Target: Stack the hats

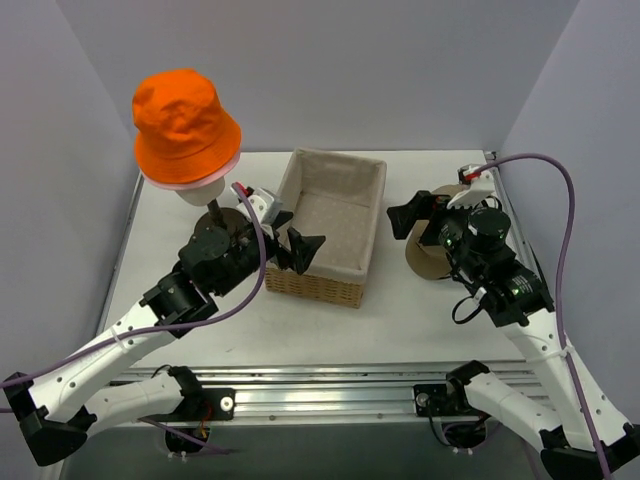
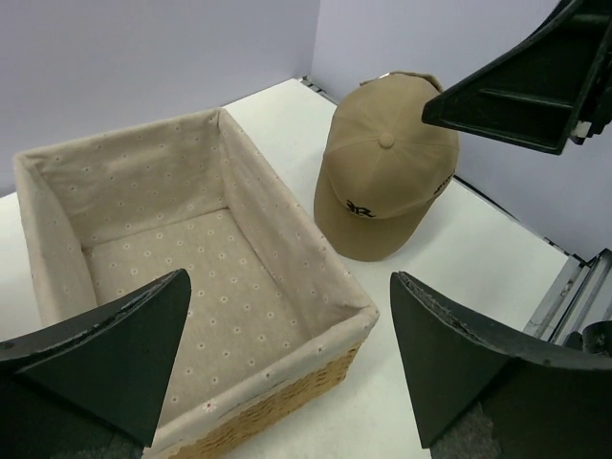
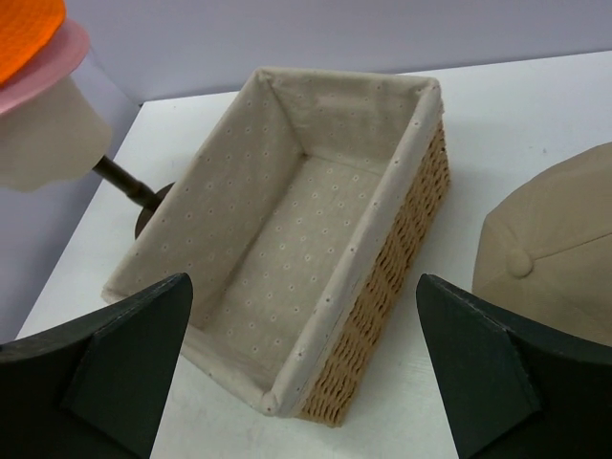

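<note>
The bright orange bucket hat (image 1: 185,118) sits on top of the pale pink bucket hat (image 1: 190,184), of which only the brim shows, on the cream mannequin head at the back left. Both also show in the right wrist view: orange (image 3: 24,27), pink (image 3: 53,59). The tan cap with a dark "R" (image 2: 382,182) lies on the table right of the basket, partly under my right arm (image 1: 428,258). The black cap is out of view. My left gripper (image 1: 294,236) is open and empty over the basket's near left corner (image 2: 290,277). My right gripper (image 1: 432,208) is open and empty above the tan cap (image 3: 304,279).
The woven basket with cloth lining (image 1: 312,285) stands empty in the middle of the table (image 2: 287,337) (image 3: 411,220). The mannequin head (image 3: 48,134) stands on a dark post and round base (image 1: 215,215). Walls enclose the table on the left, back and right.
</note>
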Robot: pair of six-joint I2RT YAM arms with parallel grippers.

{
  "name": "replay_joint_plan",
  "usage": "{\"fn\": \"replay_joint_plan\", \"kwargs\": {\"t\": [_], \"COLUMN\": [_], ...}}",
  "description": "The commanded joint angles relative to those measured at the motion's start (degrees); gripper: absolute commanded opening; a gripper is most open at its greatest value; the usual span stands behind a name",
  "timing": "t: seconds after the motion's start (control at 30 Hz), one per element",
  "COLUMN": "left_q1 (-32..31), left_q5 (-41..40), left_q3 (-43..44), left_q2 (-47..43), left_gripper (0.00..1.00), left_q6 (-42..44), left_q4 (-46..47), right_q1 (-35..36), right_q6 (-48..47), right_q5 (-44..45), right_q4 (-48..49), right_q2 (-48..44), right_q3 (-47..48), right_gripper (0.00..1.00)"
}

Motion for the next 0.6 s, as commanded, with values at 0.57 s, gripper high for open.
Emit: {"fn": "replay_joint_plan", "kwargs": {"t": [0.57], "left_q1": [-0.15], "left_q5": [4.93], "left_q3": [-3.2], "left_q2": [-3.88], "left_gripper": [0.94], "left_q6": [-4.34], "left_q4": [3.82], "right_q1": [2.01], "right_q6": [0.67], "right_q5": [5.82], "right_q4": [4.2], "right_q2": [-8.28], "right_q3": [-4.3], "right_gripper": [1.0]}}
